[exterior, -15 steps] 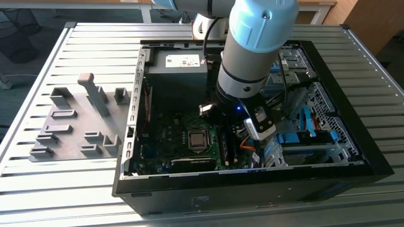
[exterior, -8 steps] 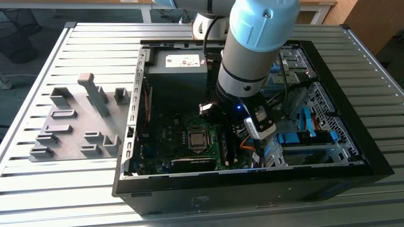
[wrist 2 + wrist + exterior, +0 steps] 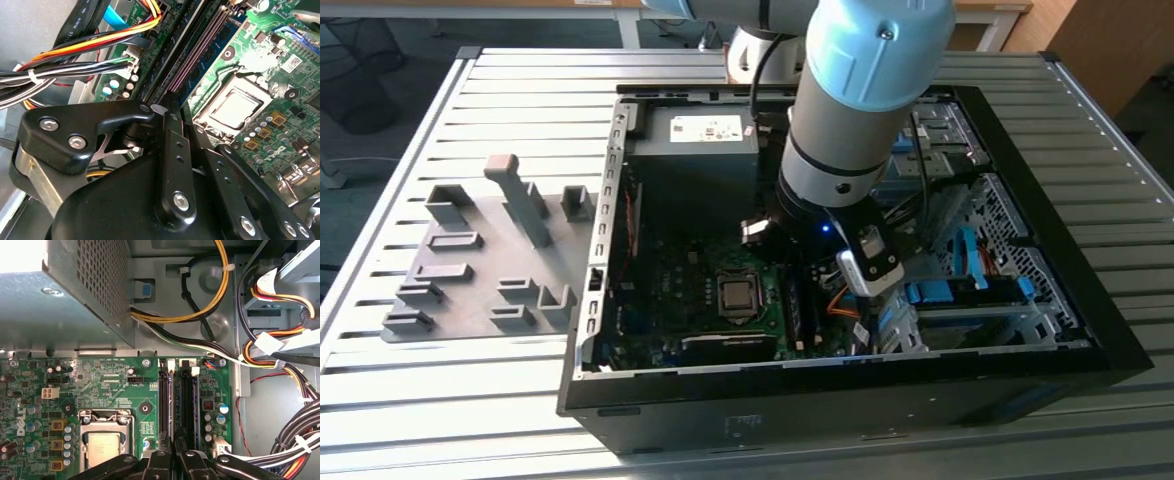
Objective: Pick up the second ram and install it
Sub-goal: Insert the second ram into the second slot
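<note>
Reaching down into the open computer case (image 3: 854, 390) lying on the slatted table (image 3: 454, 400), with the arm (image 3: 854, 120) hanging over the motherboard beside the processor socket (image 3: 102, 445). Hovering the gripper (image 3: 174, 460) at the near end of the memory slots (image 3: 176, 400), which are running just beside the processor socket – lined up with the slot lying nearer to it, going by the second wrist view. Keeping the jaws all but shut – cannot tell whether the second ram is sitting between them. Leaving the pale grey holder block (image 3: 480, 270) lying on the table, well apart from the processor socket and outside the case.
</note>
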Action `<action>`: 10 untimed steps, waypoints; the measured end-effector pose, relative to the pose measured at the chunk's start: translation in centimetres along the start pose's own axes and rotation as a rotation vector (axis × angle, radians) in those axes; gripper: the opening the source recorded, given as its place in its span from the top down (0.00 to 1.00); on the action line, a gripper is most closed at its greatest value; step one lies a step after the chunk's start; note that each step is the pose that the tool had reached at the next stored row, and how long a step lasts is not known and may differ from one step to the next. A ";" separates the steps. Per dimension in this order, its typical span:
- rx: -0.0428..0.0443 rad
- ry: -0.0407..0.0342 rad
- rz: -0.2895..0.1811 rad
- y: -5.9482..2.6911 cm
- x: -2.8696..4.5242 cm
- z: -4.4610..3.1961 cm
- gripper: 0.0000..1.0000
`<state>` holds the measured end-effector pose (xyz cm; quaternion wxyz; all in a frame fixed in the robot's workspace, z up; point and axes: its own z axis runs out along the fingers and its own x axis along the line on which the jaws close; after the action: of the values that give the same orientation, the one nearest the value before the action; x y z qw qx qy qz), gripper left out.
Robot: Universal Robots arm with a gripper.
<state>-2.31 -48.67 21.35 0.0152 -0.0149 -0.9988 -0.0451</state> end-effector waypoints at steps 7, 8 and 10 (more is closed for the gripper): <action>0.0002 -0.0001 0.003 -0.03 -0.02 0.17 0.86; 0.0006 0.0000 0.003 -0.04 -0.02 0.19 0.86; 0.0007 0.0000 0.003 -0.04 -0.02 0.25 0.86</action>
<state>-2.29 -48.69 21.10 0.0152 -0.0165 -0.9987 -0.0448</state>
